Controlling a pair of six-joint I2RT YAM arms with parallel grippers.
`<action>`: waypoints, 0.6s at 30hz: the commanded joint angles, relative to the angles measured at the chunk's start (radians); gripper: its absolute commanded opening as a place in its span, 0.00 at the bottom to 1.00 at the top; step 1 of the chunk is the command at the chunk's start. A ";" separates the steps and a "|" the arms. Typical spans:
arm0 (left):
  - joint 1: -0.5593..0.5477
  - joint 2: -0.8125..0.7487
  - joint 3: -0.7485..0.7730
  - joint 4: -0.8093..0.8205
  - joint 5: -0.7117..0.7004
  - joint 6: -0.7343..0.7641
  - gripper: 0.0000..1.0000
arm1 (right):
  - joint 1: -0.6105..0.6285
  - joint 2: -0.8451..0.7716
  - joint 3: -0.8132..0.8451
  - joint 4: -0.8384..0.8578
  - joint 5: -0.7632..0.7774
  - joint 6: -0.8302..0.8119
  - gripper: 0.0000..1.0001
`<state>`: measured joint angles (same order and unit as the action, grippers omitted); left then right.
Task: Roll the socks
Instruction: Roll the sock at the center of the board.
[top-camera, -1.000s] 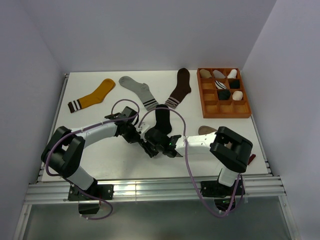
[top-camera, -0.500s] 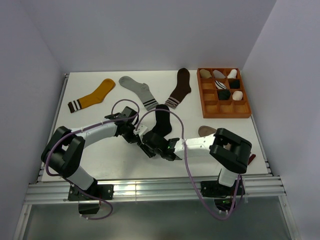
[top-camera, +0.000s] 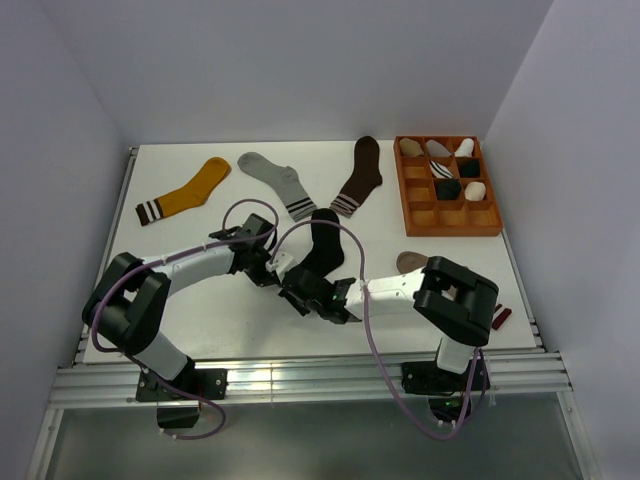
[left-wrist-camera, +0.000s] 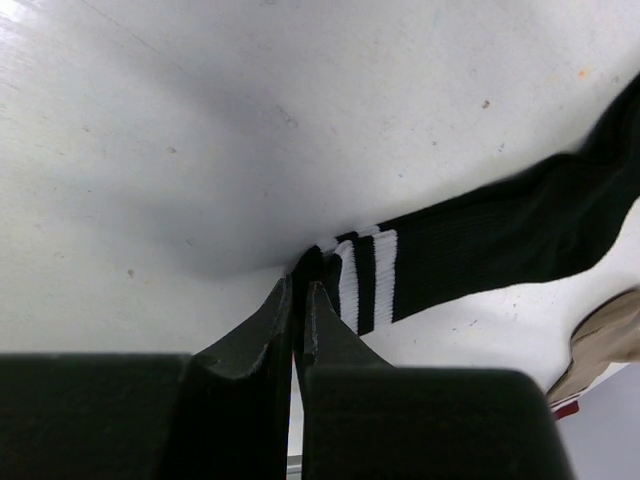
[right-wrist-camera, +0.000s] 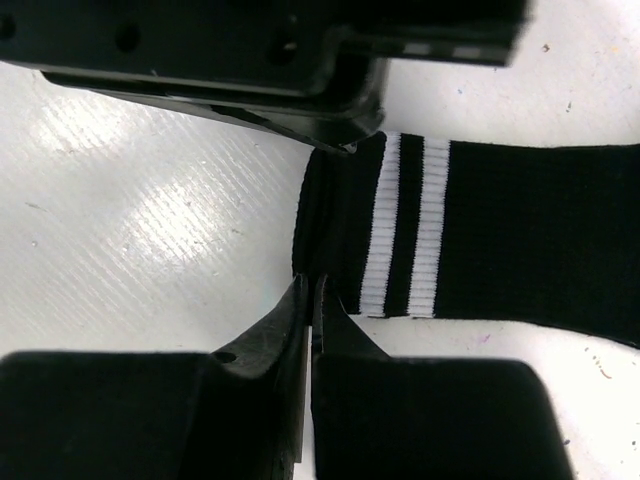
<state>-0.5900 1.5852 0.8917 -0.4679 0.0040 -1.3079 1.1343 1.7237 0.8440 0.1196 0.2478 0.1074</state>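
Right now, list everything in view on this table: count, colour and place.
black fabric sock with white cuff stripes: one, table centre
mustard-yellow fabric sock: one, far left
light grey sock with striped cuff: one, far centre-left
dark brown sock: one, far centre
taupe sock: one, near right, partly hidden
orange-brown wooden compartment tray: one, far right
rolled socks: several, white, black, striped, in tray
table: one, white
left gripper: black, shut on striped cuff
right gripper: black, shut on same cuff
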 joint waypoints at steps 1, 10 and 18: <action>0.010 -0.031 -0.025 0.040 0.016 -0.037 0.01 | -0.024 -0.007 -0.003 0.000 -0.027 0.026 0.00; 0.019 -0.042 -0.027 0.043 0.027 -0.037 0.00 | -0.085 -0.069 -0.046 0.031 -0.130 0.028 0.28; 0.019 -0.033 0.001 0.019 0.039 -0.027 0.00 | -0.048 -0.070 -0.043 0.043 -0.069 -0.015 0.39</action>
<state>-0.5755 1.5806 0.8532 -0.4328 0.0303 -1.3285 1.0637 1.6897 0.8085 0.1341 0.1295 0.1211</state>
